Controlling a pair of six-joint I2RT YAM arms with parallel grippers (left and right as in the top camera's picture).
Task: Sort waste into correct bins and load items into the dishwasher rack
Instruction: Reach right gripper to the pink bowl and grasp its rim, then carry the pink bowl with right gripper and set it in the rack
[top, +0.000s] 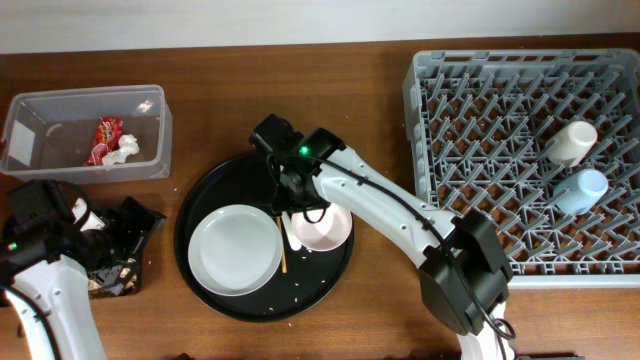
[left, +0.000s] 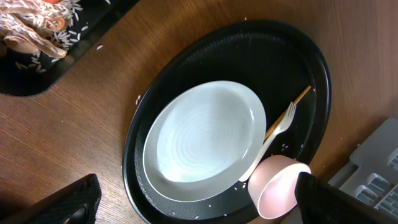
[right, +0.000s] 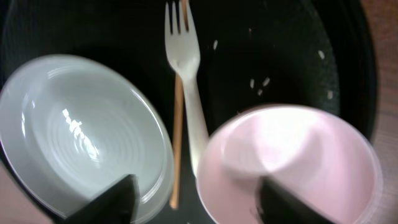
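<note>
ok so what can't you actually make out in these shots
- flat black tray: overhead, the left arm covers most of its contents; the left wrist view cuts it at the top edge.
- white fork: overhead, mostly under the right arm.
- white plate: right wrist view, blurred, cut off by the bottom edge.

1 plate (top: 235, 250), 1 bowl (top: 325, 228), 1 fork (left: 273, 134), 1 stick (right: 178, 137), 1 rack (top: 430, 120), 1 tub (top: 85, 97), 2 cups: white cup (top: 572, 142), blue cup (top: 583, 190)
</note>
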